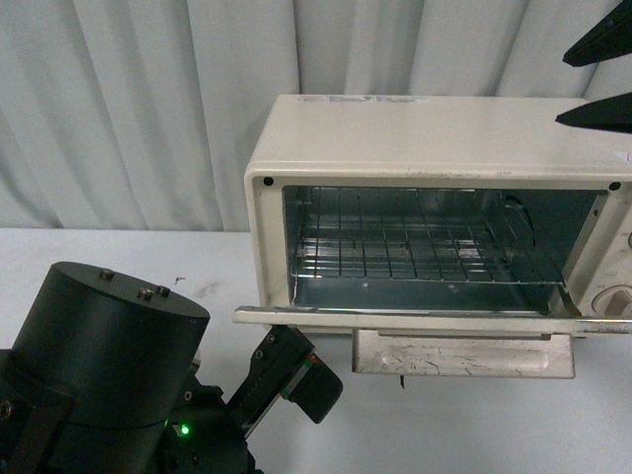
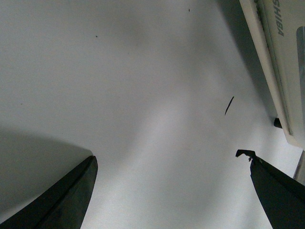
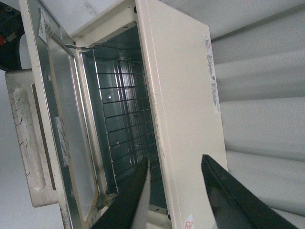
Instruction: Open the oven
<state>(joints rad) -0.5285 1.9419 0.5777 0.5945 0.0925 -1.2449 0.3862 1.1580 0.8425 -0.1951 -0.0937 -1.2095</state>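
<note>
The cream-white oven (image 1: pixel 425 133) stands on the white table (image 1: pixel 118 267), right of centre. Its door (image 1: pixel 415 318) hangs down flat and open, with the beige bar handle (image 1: pixel 464 354) at its front edge. The wire rack (image 1: pixel 425 252) shows inside, and a round knob (image 1: pixel 617 301) sits at the right edge. My right gripper (image 1: pixel 565 91) hovers open above the oven's top right, holding nothing; in the right wrist view the right gripper (image 3: pixel 175 162) straddles the oven's top front edge (image 3: pixel 159 124). My left gripper (image 2: pixel 171 155) is open over bare table, left of the oven's base (image 2: pixel 279 71).
A pale pleated curtain (image 1: pixel 138 109) hangs close behind the table and oven. My left arm's black body (image 1: pixel 109 365) fills the lower left of the front view, below the door's left corner. A small dark mark (image 2: pixel 229 105) lies on the tabletop.
</note>
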